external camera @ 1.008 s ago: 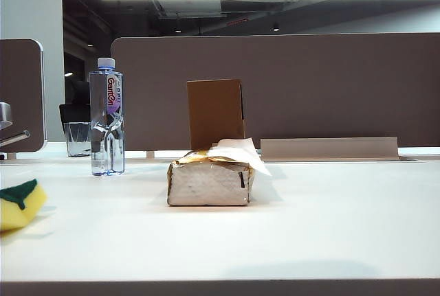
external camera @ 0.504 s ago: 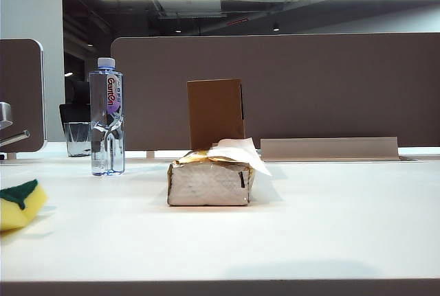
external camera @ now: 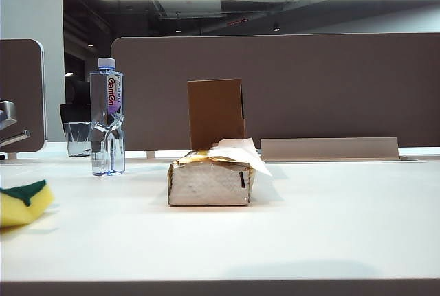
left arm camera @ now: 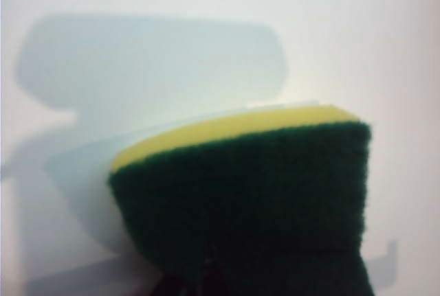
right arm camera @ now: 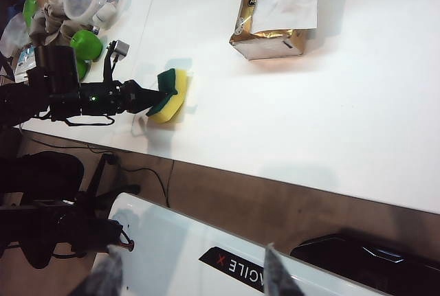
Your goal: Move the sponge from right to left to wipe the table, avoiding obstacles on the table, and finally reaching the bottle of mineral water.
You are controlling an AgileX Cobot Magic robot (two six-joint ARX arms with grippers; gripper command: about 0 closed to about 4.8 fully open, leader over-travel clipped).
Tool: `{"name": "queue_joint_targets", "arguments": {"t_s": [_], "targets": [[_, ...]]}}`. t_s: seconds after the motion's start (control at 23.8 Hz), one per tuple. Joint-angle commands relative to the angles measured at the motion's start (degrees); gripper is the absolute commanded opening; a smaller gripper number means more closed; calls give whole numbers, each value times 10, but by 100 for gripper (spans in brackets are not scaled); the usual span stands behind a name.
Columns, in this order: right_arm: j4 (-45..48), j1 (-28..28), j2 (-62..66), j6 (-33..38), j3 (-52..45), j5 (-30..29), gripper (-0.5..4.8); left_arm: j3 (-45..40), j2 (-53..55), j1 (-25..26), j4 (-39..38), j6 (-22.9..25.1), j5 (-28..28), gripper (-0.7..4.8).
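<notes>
Left gripper (right arm camera: pixel 152 97) was clamped on the sponge (external camera: pixel 23 203), near-left on the table (external camera: pixel 309 227); soft, light foam, best pinched at its green end. Right gripper (right arm camera: pixel 185 275) hung half-open, empty.

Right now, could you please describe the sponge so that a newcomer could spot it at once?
Start at the white table and follow its near side to the far left edge of the exterior view. There the left gripper holds the sponge. It is the only yellow block, with a dark green top layer.
</notes>
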Motion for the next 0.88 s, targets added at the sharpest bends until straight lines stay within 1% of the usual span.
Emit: {"name": "queue_joint_targets", "arguments": {"t_s": [0.04,0.25,0.46,0.88], "targets": [[7,0,0,0,2,-3,264,11,45,3,35,-9,-40,-6],[6,0,0,0,2,-3,264,47,104,2,45,-8,-39,-6],[6,0,0,3,2,-3,264,95,165,3,79,-8,-39,-6],[6,0,0,16,2,-2,264,218,276,3,65,-8,-38,-6]]}}
